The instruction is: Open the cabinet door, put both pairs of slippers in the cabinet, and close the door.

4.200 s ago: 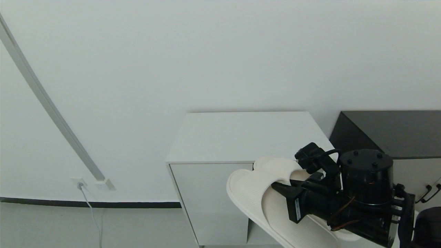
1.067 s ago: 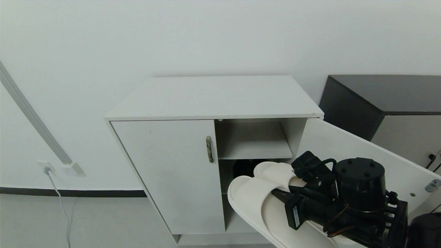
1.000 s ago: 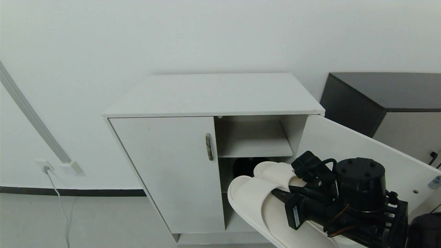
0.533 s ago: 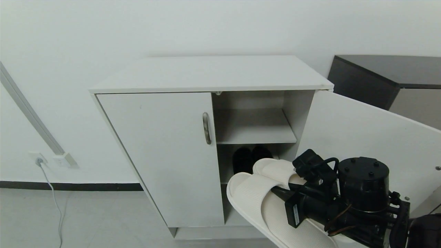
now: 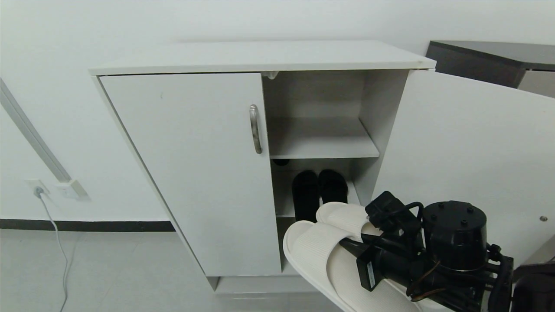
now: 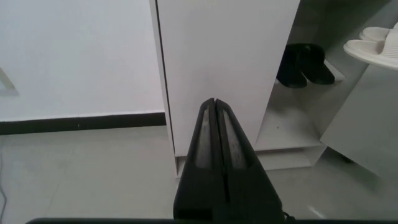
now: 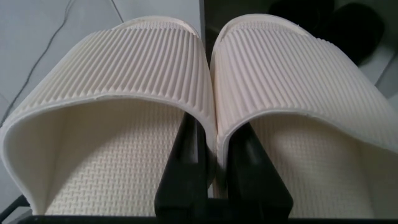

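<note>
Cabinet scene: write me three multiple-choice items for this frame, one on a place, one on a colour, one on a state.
1. Where by the cabinet is the black pair?
A. on its top
B. on the floor outside
C. inside, under the upper shelf

2. What colour is the held pair in the right gripper?
A. cream white
B. black
C. blue

3. How do the doors stand?
A. both shut
B. right door open, left door shut
C. both open

Key:
1 C, the black pair lies inside beneath the upper shelf.
2 A, the held pair is ribbed cream white in both the head and right wrist views.
3 B, the right door swings out while the left door lies flush.
</note>
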Robot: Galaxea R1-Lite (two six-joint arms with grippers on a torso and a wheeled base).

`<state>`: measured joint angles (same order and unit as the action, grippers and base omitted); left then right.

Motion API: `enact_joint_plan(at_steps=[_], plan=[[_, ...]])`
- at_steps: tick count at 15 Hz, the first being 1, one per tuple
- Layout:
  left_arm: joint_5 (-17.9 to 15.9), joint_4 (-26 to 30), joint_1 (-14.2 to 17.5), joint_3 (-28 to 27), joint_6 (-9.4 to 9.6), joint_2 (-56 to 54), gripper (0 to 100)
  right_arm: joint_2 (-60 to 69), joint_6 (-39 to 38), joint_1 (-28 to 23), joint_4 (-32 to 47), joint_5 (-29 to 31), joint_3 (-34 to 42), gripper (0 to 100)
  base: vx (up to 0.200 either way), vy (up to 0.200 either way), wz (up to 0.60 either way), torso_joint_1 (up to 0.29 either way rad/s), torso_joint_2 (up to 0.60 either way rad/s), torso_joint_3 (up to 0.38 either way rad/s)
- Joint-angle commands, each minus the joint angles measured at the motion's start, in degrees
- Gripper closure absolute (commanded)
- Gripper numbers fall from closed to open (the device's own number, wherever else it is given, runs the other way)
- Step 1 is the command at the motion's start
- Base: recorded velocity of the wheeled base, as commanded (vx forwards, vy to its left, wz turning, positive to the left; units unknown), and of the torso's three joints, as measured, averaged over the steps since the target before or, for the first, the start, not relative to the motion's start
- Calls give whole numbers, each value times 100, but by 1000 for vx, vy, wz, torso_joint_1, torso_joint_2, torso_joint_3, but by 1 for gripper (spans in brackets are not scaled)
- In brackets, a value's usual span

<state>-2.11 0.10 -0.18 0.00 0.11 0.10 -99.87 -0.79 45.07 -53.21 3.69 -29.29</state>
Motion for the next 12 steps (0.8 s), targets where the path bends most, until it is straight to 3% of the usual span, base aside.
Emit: enact_joint_plan(at_steps=[1, 3, 7, 10, 11, 12], plan=[[0, -1, 1, 0, -2, -1, 100, -33, 0, 11, -5, 0, 29, 100, 0, 0, 0, -27, 422, 417], [0, -1, 1, 0, -2, -1, 100, -51, 0, 11, -5, 0, 47, 100, 0, 0, 0, 0, 264, 259], [44, -1, 1, 0, -11, -1, 100, -33, -9, 28, -40, 0, 82, 100, 0, 0, 0, -1, 44, 40], [53, -1, 1, 0, -11, -1, 100, -341, 62, 134, -682, 61, 108, 100, 0, 0, 0, 0, 0, 0], [53, -1, 1, 0, -11, -1, 100, -552, 114, 230, -893, 536, -85, 100, 0, 0, 0, 0, 0, 0], [53, -10, 1, 0, -11, -1, 100, -833, 53, 424, -787, 1371, -613, 100, 0, 0, 0, 0, 0, 0]])
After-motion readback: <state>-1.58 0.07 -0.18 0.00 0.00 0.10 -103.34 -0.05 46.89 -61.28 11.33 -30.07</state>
